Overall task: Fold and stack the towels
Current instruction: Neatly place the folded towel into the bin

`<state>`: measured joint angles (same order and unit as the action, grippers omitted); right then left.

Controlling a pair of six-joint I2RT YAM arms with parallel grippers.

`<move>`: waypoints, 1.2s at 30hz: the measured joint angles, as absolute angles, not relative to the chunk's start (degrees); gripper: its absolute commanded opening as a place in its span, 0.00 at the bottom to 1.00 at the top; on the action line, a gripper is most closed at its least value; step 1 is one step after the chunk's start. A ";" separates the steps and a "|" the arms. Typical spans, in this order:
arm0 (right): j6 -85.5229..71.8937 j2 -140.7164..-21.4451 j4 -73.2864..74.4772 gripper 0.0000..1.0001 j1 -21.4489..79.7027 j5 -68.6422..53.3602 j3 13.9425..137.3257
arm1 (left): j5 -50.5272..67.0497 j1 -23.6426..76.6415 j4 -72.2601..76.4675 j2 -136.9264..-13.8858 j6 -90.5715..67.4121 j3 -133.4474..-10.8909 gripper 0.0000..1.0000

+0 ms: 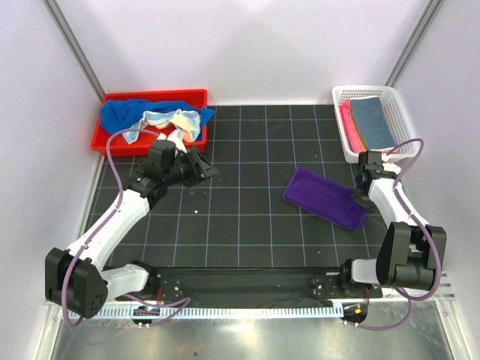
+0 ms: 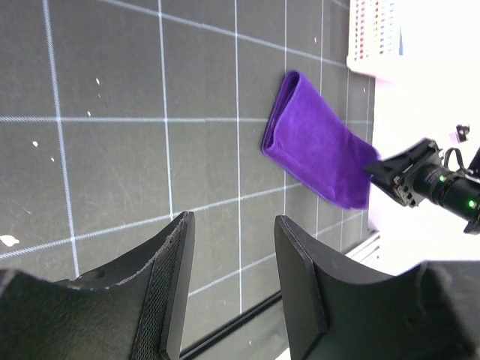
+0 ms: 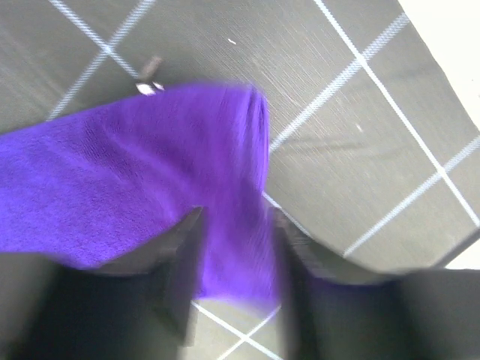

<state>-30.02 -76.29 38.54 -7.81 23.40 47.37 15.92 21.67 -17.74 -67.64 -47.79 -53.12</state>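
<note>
A folded purple towel (image 1: 322, 196) lies flat on the black grid mat, right of centre; it also shows in the left wrist view (image 2: 319, 146). My right gripper (image 1: 362, 196) is at the towel's right end. In the right wrist view the fingers (image 3: 236, 217) stand apart with the towel's end (image 3: 112, 195) between them; the picture is blurred. My left gripper (image 1: 206, 169) is open and empty above the mat (image 2: 229, 225), just in front of the red bin. A bright blue towel (image 1: 124, 112) and a pale multicolour towel (image 1: 176, 120) lie crumpled in the bin.
The red bin (image 1: 154, 96) stands at the back left. The white mesh basket (image 1: 364, 90) at the back right holds a folded slate blue towel (image 1: 373, 120) and a hot pink one (image 1: 345, 124). White walls close in the sides.
</note>
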 measured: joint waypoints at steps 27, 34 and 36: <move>-54.81 -109.21 44.53 0.76 27.55 28.18 78.94 | 20.60 21.52 -27.75 -65.10 -40.16 -58.24 0.56; -57.36 -111.81 43.79 0.70 27.64 28.16 79.55 | 20.60 20.78 -28.27 -65.23 -39.66 -58.26 0.56; -57.74 -111.81 42.87 0.70 27.62 28.16 79.13 | 20.60 20.58 -28.29 -65.23 -39.55 -58.26 0.56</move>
<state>-57.74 -111.81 42.87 27.62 28.16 79.13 20.60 20.58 -28.29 -65.23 -39.55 -58.26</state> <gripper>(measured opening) 0.705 0.560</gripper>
